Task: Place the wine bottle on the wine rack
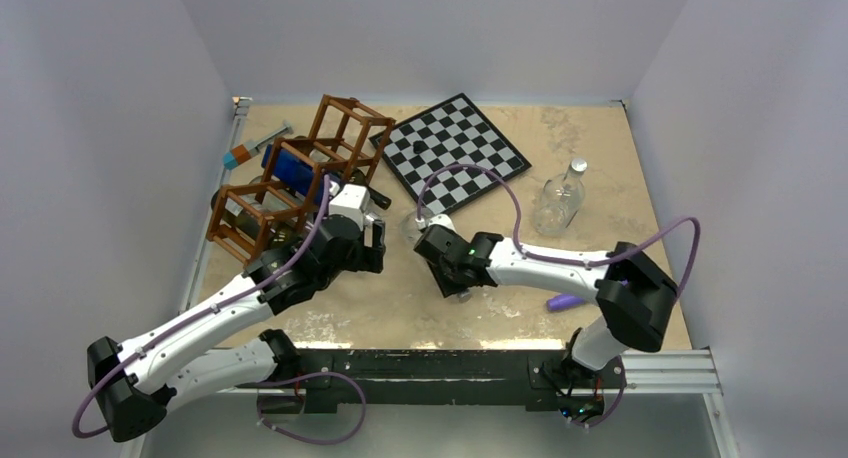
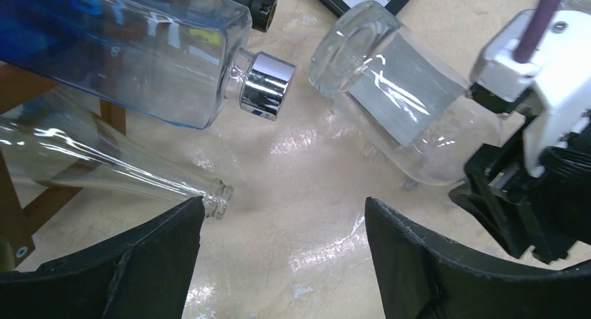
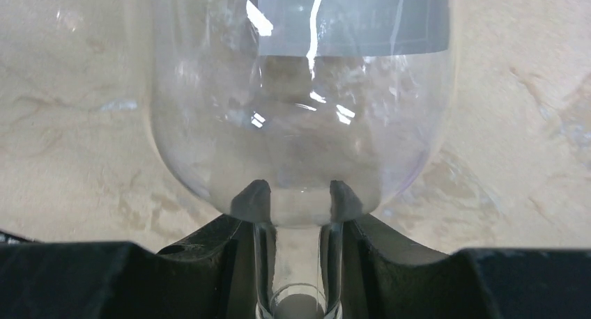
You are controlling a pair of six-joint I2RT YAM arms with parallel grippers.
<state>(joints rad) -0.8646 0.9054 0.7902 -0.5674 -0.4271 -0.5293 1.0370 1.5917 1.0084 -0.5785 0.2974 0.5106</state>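
your right gripper [image 3: 298, 197] is clenched on the neck of the clear wine bottle [image 3: 300, 110], at the bottom centre of the right wrist view. in the top view the wine bottle [image 1: 413, 221] lies on its side near the middle of the frame. it is to the right of the wine rack [image 1: 262, 210] at upper left and below the checkerboard [image 1: 455, 148] at upper centre, and not on the rack. whether it touches the table [image 1: 600, 148] you cannot tell. your left gripper [image 2: 284, 218] is spread wide with nothing between its fingers, at the bottom of the left wrist view. a blue-tinted square bottle [image 2: 132, 47] with a chrome cap sits in the rack at that view's upper left. a slim clear bottle [image 2: 104, 162] lies below it, its mouth just beside the left finger. in the top view, an upright clear bottle [image 1: 560, 198] stands right of centre, and a purple object [image 1: 565, 301] lies at lower right.
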